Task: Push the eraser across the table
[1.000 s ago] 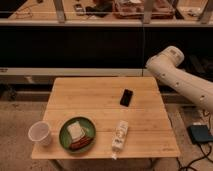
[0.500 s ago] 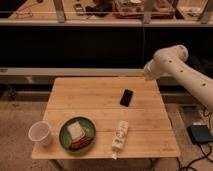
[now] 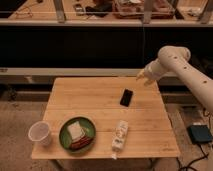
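Gripper [image 3: 143,77] sits right of centre in the frame, over the far right corner of the table [image 3: 100,107], and it is about half open. It carries nothing I can make out, and it is apart from the eraser, which lies below and to its left. Biggest thing in shot is that table, light tan planks with seams running left to right, filling the middle and lower half of the frame. Behind it, across the top, runs a long dark counter [image 3: 100,22] with clutter on its upper surface, too dim to name. Next the white arm [image 3: 186,75], thick and rounded, coming in from the right edge and sloping up and left to the gripper. Down on the table now: the green plate [image 3: 62,136] at the lower left, near the front edge, with a pale sandwich [image 3: 75,130] on it and something reddish [image 3: 81,145] along its near rim. Off the table at the right edge of the frame, a dark blue-grey box [image 3: 200,134] lies on the floor. Just left of the plate, close to the front left corner, stands a whitish cup [image 3: 39,132], upright. Right of the plate, well apart from it, a white oblong packet [image 3: 119,136] lies near the front edge. And the eraser [image 3: 127,97]: small, flat, black, lying right of the table's centre, slightly tilted, alone on bare wood.
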`<move>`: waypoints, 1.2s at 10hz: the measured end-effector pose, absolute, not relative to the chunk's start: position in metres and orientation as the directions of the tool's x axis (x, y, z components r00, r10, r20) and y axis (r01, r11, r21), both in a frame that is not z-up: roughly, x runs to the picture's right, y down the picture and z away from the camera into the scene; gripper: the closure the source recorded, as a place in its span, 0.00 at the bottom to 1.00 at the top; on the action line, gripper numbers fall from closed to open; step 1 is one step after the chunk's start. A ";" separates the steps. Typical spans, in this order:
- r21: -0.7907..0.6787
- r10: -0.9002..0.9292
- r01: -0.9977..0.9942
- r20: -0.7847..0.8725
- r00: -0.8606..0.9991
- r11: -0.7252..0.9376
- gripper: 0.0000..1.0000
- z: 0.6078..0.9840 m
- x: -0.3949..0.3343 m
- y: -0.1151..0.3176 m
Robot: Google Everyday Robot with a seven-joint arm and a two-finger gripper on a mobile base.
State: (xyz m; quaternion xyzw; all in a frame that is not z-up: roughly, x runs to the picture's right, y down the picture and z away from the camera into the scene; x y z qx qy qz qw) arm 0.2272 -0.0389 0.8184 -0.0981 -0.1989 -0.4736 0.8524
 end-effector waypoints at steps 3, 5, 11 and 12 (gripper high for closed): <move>-0.169 -0.752 0.893 0.488 0.443 0.416 0.59 0.827 0.256 0.015; -0.216 -0.708 0.894 0.549 0.444 0.393 0.81 0.834 0.254 0.043; -0.171 -0.682 0.905 0.607 0.408 0.389 1.00 0.886 0.233 0.044; -0.166 -0.689 0.905 0.599 0.408 0.392 1.00 0.896 0.233 0.043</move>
